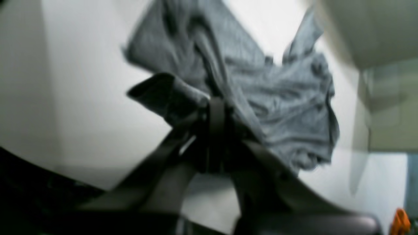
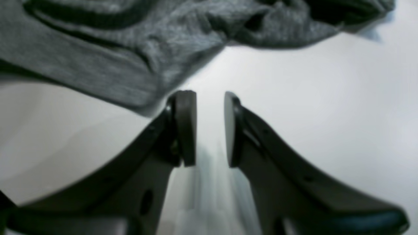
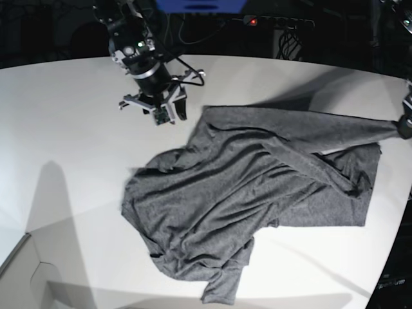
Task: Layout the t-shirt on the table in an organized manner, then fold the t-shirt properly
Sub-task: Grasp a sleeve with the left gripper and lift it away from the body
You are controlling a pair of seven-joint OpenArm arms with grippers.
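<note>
The charcoal-grey t-shirt [image 3: 257, 193] lies wrinkled and partly bunched on the white table [image 3: 64, 129]. One part of it is pulled taut toward the right edge of the base view. There my left gripper [image 3: 404, 125] is shut on that stretched fabric. The left wrist view shows its jaws [image 1: 217, 111] pinching a fold of the t-shirt [image 1: 261, 85]. My right gripper [image 3: 175, 111] hovers just left of the shirt's upper-left corner. In the right wrist view it [image 2: 210, 127] stands open above bare table [image 2: 310, 98], nothing between its pads, the shirt's edge [image 2: 98, 49] just ahead.
A cardboard box corner [image 3: 19, 283] sits at the table's front left. Cables and a power strip [image 3: 277, 21] run behind the curved far edge. An orange object [image 1: 400, 222] shows at the bottom right of the left wrist view.
</note>
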